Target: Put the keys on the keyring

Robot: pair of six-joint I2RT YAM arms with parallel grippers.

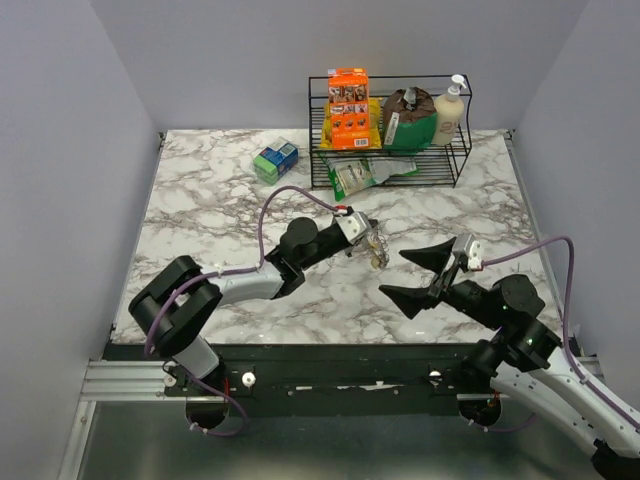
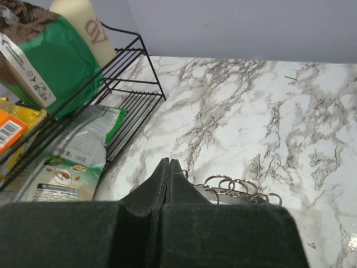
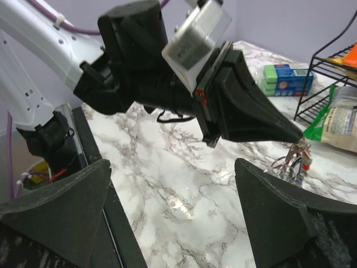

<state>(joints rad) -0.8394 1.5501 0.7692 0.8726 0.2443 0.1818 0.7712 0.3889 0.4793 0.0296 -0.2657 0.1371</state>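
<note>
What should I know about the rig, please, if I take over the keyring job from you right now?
Left gripper: shut, pinching the keyring, a bundle of small rings dangling from its tip over mid-table.
Right gripper: wide open, empty, just right of the bundle and facing it.
No loose keys show on the table. A red bit in the bundle may be a key head, but it is too small to tell.
Done: ring picked up and presented.
Left: find the keys, check whether any are threaded, and thread the rest.
</note>
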